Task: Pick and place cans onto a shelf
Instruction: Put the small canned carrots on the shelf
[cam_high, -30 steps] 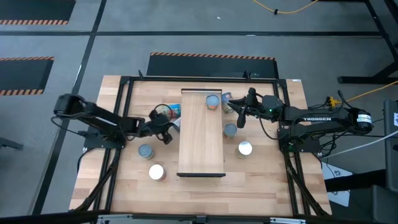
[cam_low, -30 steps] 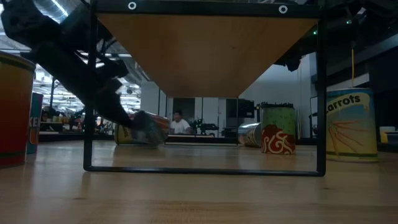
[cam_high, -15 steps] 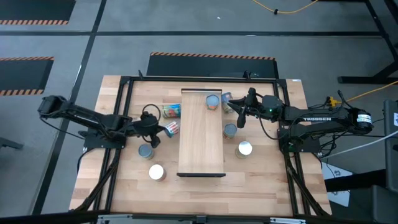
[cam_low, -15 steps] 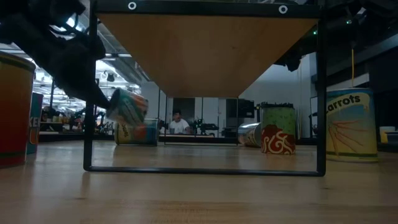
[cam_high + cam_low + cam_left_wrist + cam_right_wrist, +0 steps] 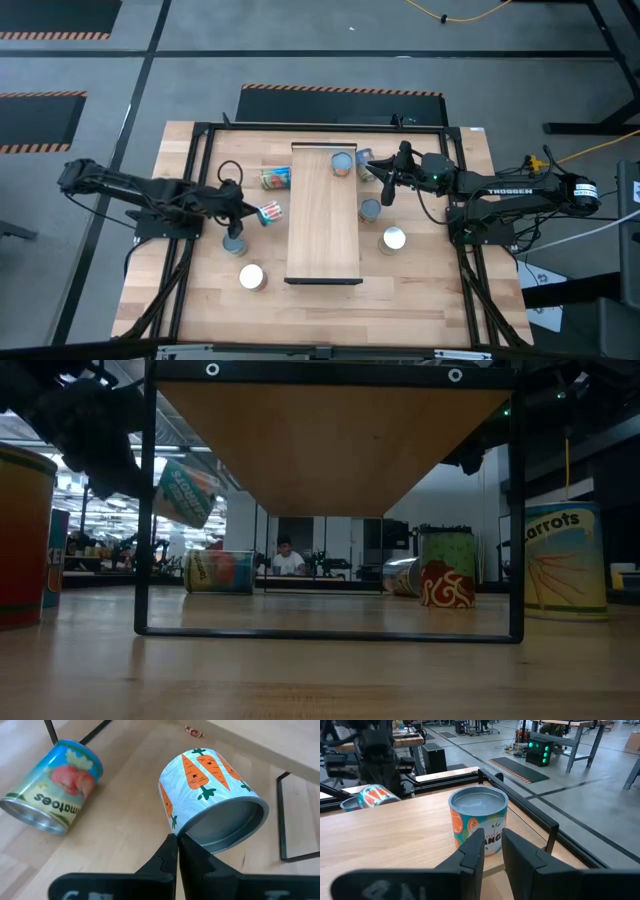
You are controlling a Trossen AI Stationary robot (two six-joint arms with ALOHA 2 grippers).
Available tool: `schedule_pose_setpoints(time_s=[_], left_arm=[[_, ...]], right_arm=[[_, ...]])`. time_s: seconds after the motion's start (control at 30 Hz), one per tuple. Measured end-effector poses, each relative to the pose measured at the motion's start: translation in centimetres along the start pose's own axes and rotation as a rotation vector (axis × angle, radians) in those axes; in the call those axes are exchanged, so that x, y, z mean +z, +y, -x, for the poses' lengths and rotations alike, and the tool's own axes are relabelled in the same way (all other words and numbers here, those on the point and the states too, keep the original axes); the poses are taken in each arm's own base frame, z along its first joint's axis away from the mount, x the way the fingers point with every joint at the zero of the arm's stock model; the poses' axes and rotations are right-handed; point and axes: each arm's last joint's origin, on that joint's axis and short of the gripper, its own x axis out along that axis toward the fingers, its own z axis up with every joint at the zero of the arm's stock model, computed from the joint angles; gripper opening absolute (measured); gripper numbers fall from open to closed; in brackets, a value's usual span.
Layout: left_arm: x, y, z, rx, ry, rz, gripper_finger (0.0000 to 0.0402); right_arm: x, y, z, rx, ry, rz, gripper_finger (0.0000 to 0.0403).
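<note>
Left gripper (image 5: 176, 839) pinched tight on the thin rim of a pale blue tin can printed with orange carrots (image 5: 210, 795), fingers pressed together on that rim. Can off the wooden table (image 5: 420, 290), tilted, hollow end facing the wrist, hanging just beside the left long side of the long pale-wood shelf (image 5: 323, 225), about halfway along it. Seen from table height, well above the boards and canted.

Step in hand, judged: carry to the shelf and set down.

- Move slowly; a rim pinch likely lets the can swing or slip.
- Lift clear of the shelf's edge before crossing sideways.
- Turn the wrist until the can hangs upright, then lower.
- Aim for bare wood toward the shelf's near end, well apart from the orange-labelled can with a grey top (image 5: 343, 163) at the far end.
- Release only once the base sits flat; otherwise probably a roll.
- Steer clear of the blue tomato-label can (image 5: 50, 795) lying on its side near the table's far edge.

Right gripper (image 5: 492, 851) waiting by the shelf's right side near the far end, fingers slightly apart, nothing between them.
</note>
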Motion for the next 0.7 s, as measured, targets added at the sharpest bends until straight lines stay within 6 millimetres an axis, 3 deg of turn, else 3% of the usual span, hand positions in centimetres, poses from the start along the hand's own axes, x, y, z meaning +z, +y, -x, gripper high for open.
schedule_pose_setpoints(time_s=[0.33, 0.7], left_arm=[[2.7, -0.8, 2.4, -0.059, -0.096, -0.039, 0.0000], [4.6, -1.7, 3.1, -0.130, -0.256, -0.079, 0.0000]], right_arm=[[0.0, 0.0, 0.0, 0.006, 0.001, 0.000, 0.0072], [0.0, 0.4, 0.0, 0.132, 0.002, -0.001, 0.0072]])
